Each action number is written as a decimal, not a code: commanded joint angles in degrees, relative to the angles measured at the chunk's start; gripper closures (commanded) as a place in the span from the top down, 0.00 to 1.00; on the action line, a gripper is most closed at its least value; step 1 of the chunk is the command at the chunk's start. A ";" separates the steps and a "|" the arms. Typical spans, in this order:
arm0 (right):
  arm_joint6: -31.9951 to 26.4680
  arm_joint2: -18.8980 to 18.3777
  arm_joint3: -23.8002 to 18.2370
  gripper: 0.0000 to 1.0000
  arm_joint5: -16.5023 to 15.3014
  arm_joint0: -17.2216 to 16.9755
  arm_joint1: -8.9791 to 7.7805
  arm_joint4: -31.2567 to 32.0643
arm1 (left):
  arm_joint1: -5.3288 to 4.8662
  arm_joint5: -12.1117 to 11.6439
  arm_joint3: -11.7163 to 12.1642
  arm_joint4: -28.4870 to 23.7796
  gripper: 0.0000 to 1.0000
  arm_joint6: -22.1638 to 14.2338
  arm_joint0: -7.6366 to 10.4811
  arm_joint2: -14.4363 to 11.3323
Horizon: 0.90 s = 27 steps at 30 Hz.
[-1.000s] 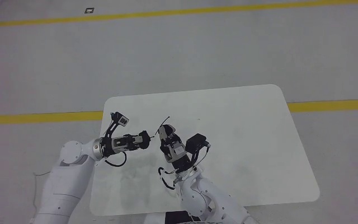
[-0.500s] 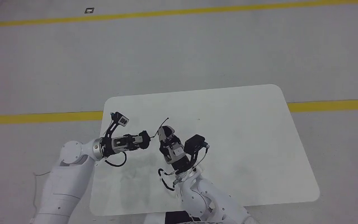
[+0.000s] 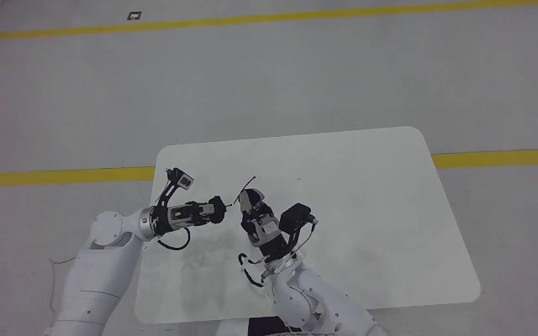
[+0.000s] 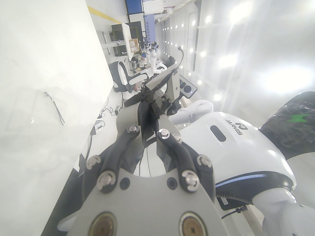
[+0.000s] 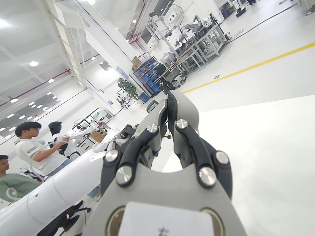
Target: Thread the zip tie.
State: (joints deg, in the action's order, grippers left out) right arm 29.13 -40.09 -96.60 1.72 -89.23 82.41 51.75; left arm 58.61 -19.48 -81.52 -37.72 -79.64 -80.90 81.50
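**Q:** Item 1, the zip tie: where is it?
**A:** The zip tie (image 3: 246, 185) is a thin black strip held up off the table (image 3: 378, 210), not lying on it. The right tool (image 3: 245, 198) grips it part-way along. In the top view the free length runs out toward 1 o'clock w/ a slight bend. In the left wrist view the strip (image 4: 181, 55) arcs away from that tool's tip and ends in a small knob.

**Q:** Right tool, state?
**A:** Closed on the zip tie. In the right wrist view the pads (image 5: 172, 106) meet w/ no gap between them.

**Q:** Left tool?
**A:** The left tool (image 3: 220, 207) is at 9 o'clock of the right tool, just beside it, w/ the two tips facing each other. It is closed. Whether it pinches any part of the tie can't be told, since the left wrist view shows a dark tangle at its tips.

**Q:** Surroundings?
**A:** Both tools hang over the table's 9 o'clock part. The table is white w/ rounded corners and stands on a grey floor (image 3: 336, 76). A yellow line (image 3: 252, 17) crosses the floor at 12 o'clock, well beyond the table. A second stripe (image 3: 76, 176) shows on either side of the table, at 9 and 3 o'clock.
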 commanded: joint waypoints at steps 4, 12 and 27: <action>-0.25 0.41 -0.09 0.00 -0.04 0.25 -0.15 -0.20 | 0.00 0.00 0.00 0.00 0.00 0.00 0.00 0.00; -0.56 1.09 0.53 0.00 0.72 1.01 -0.13 -0.66 | 0.00 0.00 0.00 0.00 0.00 0.00 0.00 0.00; 0.64 1.42 0.74 0.00 0.89 1.29 -0.22 -0.88 | 0.00 0.00 0.00 0.00 0.00 0.00 0.00 0.00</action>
State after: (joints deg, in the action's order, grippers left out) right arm 29.72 -38.67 -95.84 2.66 -87.92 82.20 50.88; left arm 58.61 -19.48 -81.52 -37.72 -79.64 -80.90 81.50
